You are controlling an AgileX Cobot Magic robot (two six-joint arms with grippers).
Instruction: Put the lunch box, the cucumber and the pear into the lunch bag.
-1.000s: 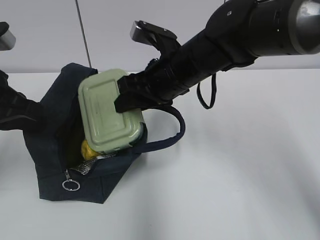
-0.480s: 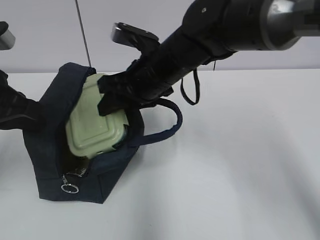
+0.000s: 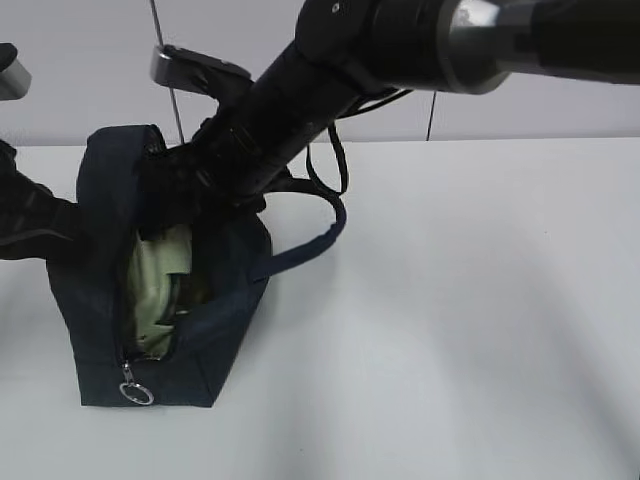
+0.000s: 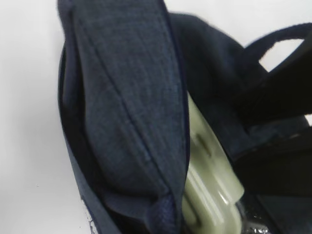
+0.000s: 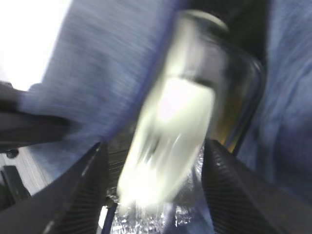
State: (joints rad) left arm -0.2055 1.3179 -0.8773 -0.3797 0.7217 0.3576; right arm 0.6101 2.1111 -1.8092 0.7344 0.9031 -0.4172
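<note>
Between our right gripper's (image 5: 153, 161) spread fingers (image 5: 85, 195) sits the blurred lunch box (image 5: 170, 126), standing on edge inside the lunch bag (image 3: 100, 290); whether they touch it, we cannot tell. Our left gripper, pressed shut, is at the bag's left edge.

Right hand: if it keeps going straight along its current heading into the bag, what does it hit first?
Most likely the lunch box. The right hand points down into the open lunch bag, fingers either side of the pale green lid, which fills the line ahead. The view is blurred, so the gap is unclear.
</note>
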